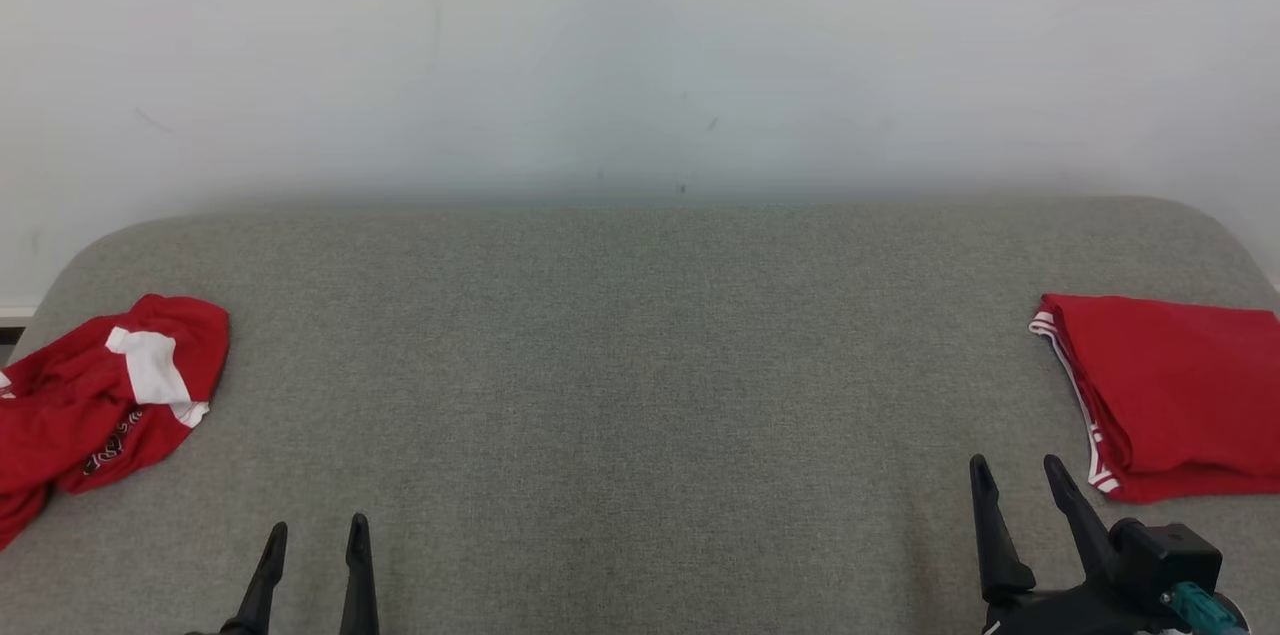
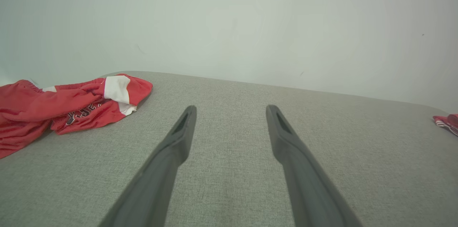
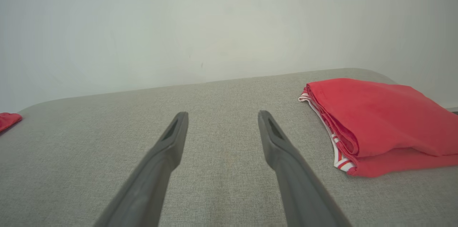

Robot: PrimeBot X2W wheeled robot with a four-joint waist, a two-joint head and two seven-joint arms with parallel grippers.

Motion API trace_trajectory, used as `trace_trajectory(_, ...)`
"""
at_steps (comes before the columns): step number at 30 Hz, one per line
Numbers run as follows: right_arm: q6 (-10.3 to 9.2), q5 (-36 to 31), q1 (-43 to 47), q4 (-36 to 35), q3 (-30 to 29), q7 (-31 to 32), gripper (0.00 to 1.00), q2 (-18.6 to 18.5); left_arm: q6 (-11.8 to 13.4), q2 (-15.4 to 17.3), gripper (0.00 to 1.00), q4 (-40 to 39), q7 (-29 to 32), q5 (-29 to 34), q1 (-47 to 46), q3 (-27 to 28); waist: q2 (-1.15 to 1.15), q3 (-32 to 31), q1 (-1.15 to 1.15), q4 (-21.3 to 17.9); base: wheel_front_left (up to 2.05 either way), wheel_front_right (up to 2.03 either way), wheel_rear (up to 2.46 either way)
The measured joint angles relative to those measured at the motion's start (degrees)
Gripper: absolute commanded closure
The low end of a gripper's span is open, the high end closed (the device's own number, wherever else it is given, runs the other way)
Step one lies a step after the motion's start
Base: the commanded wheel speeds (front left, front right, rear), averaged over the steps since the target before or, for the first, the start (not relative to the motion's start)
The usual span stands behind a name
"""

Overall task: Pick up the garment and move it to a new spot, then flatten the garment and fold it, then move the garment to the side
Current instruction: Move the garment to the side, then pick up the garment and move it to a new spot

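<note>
Red crumpled garment (image 1: pixel 80 405) lies left, folded garment (image 1: pixel 1175 390) right.

The crumpled garment (image 1: pixel 90 405) was red, with a white panel and dark lettering. The folded garment (image 1: pixel 1180 385) was plain red, edged in white-and-red striped trim. The tabletop (image 1: pixel 640 345) covering was grey woven fabric. The wall (image 1: pixel 640 45) was off-white. The left hand (image 1: pixel 318 525) and right hand (image 1: pixel 1015 465) were black; the right's connector (image 1: pixel 1195 605) was teal.
</note>
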Motion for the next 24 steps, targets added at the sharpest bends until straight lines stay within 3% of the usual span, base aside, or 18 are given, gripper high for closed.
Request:
trace_trajectory(16, 0.00, 0.0, -0.3, 0.1, -0.3, -1.1, 0.00, 0.9, -0.5, -0.2, 0.00, -0.1, 0.0, 0.0, -0.2, 0.2, 0.00, 0.4, 0.01, -0.6, 0.00, 0.00, 0.00)
trace_trajectory(24, 0.00, 0.1, 0.5, 0.3, 0.8, -1.6, 0.00, 1.1, -0.5, -0.3, 0.00, -0.4, 0.0, 0.6, -1.3, 0.4, 0.00, 0.5, 0.01, 2.3, 0.00, 0.00, 0.00)
